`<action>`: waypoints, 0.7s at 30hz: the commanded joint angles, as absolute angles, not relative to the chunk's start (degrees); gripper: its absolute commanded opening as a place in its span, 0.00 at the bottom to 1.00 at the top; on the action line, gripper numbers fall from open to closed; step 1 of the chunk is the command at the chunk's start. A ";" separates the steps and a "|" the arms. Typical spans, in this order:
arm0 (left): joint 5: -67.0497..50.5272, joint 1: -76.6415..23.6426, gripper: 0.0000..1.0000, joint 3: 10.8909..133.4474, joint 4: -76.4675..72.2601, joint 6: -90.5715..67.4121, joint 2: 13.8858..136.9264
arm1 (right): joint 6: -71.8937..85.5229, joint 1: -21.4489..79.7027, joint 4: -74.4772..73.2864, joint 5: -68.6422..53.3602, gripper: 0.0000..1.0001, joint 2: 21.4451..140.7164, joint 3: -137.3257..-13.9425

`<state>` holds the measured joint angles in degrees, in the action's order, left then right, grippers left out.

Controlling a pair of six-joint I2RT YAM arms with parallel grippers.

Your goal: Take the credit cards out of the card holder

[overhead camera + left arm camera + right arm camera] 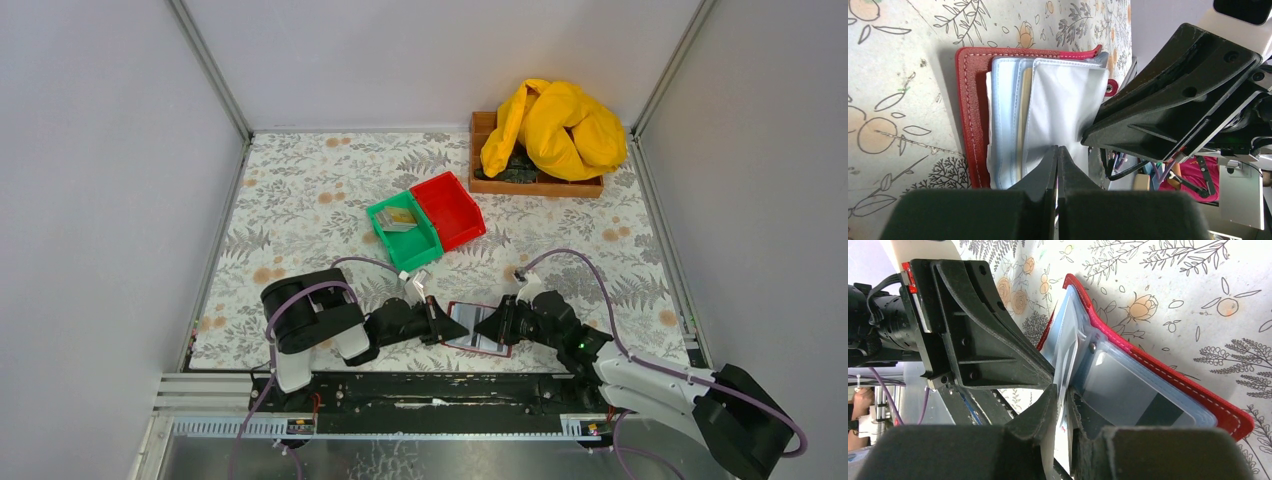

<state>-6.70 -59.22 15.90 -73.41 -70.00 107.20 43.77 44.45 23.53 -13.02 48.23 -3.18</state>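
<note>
The dark red card holder (478,330) lies open on the floral table near the front edge, between my two grippers. My left gripper (1058,148) is shut, its tips resting on a clear sleeve (1063,105) of the card holder (970,100). A tan credit card's edge (1024,110) shows in a sleeve further in. My right gripper (1062,390) is open only narrowly, its fingertips on either side of an upright sleeve leaf (1068,352). A grey credit card with a dark stripe (1133,395) sits in the flat sleeve beside it. More credit cards (400,220) lie in the green bin.
A green bin (428,243) and a red bin (450,208) stand side by side at mid-table. A wooden tray (535,185) with a yellow cloth (555,125) sits at the back right. Metal rails edge the table.
</note>
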 commanded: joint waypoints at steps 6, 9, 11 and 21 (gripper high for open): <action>-2.90 -59.32 0.00 15.19 -63.21 -67.44 108.96 | 41.60 45.61 28.26 -19.01 0.31 49.00 -10.75; -2.74 -59.02 0.00 15.72 -62.16 -67.16 108.66 | 41.66 45.59 28.91 -19.63 0.37 50.08 -11.54; -2.72 -58.76 0.00 15.96 -61.80 -67.00 108.50 | 41.49 45.59 28.88 -19.77 0.37 49.75 -11.60; -3.77 -57.49 0.00 17.97 -60.69 -66.45 108.79 | 42.36 45.50 26.27 -21.08 0.35 45.09 -10.53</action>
<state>-6.85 -58.52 16.64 -71.77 -69.95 106.78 40.34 44.51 17.98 -13.37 48.53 -6.70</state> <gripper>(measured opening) 0.010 0.322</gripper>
